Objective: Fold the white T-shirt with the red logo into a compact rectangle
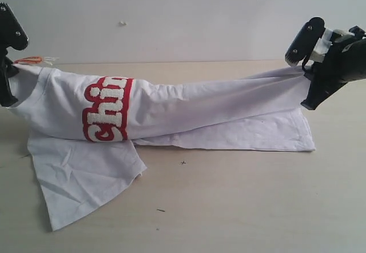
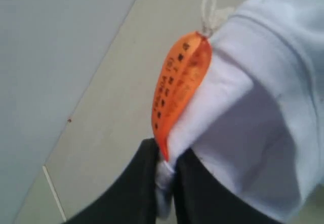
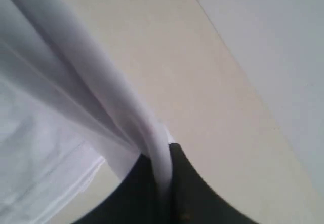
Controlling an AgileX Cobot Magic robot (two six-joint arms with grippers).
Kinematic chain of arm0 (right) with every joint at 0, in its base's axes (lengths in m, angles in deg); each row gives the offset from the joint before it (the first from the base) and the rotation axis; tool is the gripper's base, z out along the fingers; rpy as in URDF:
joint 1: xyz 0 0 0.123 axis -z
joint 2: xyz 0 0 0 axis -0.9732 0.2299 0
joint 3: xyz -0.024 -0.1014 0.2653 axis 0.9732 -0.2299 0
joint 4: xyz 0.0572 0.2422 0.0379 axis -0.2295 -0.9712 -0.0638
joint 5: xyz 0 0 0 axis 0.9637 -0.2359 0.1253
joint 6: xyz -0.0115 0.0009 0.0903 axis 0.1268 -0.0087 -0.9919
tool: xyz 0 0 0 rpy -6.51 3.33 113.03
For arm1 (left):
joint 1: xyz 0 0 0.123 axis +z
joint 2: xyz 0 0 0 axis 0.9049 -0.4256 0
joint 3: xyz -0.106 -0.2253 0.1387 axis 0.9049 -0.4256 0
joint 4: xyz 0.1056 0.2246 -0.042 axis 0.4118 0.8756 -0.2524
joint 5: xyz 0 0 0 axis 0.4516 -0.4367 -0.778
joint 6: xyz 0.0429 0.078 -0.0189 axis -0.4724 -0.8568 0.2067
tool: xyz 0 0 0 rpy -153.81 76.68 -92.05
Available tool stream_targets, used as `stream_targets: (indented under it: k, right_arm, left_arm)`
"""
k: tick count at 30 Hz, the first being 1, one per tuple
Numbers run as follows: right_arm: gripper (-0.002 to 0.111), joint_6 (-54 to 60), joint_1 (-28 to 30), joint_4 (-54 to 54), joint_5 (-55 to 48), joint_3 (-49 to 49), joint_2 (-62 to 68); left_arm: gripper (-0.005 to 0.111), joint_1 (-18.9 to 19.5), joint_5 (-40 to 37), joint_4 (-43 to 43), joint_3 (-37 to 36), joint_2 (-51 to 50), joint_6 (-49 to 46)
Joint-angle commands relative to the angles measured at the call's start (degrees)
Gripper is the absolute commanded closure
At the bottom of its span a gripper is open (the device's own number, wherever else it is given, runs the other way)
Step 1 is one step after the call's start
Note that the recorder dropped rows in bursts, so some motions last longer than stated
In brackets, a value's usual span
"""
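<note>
It looks like a robot lab test bench. A bare, pale wood-grain table [image 1: 240, 201] stands against a plain white wall [image 1: 189, 18] on the far side. The black left gripper [image 1: 10, 64] and right gripper [image 1: 307, 65] work at its left and right ends.

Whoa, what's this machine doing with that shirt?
Two robot arms hold a white cotton T-shirt stretched between them over a pale wooden table. The left tool is shut on the collar end beside the orange tag, the right tool on the hem end. A sleeve and the lower layer lie on the table.
</note>
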Motion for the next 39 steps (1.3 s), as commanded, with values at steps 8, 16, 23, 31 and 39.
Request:
stream_targets:
  k: [8, 16, 23, 31, 39]
  right_arm:
    - [0.108, 4.0, 0.0, -5.9, -32.5, 2.1, -11.8]
    - [0.108, 1.9, 0.0, -11.4, -45.6, 1.8, -25.2]
    - [0.108, 1.2, 0.0, -11.7, -51.2, 1.8, -39.3]
    - [0.108, -6.2, 0.0, -14.5, -50.1, 1.8, -50.8]
    - [0.108, -12.0, 0.0, -16.1, -42.8, 1.9, -57.2]
  left_arm:
    - [0.107, 0.2, -35.8, -16.3, 1.6, 9.8, -8.6]
    - [0.107, 0.2, -55.6, -19.8, 4.8, 22.4, -3.7]
    - [0.107, 0.2, -57.8, -18.9, 5.2, 34.5, -0.3]
    - [0.107, 0.2, -55.0, -27.6, 8.5, 45.6, 6.5]
    - [0.107, 0.2, -50.4, -15.2, 14.0, 52.4, 17.7]
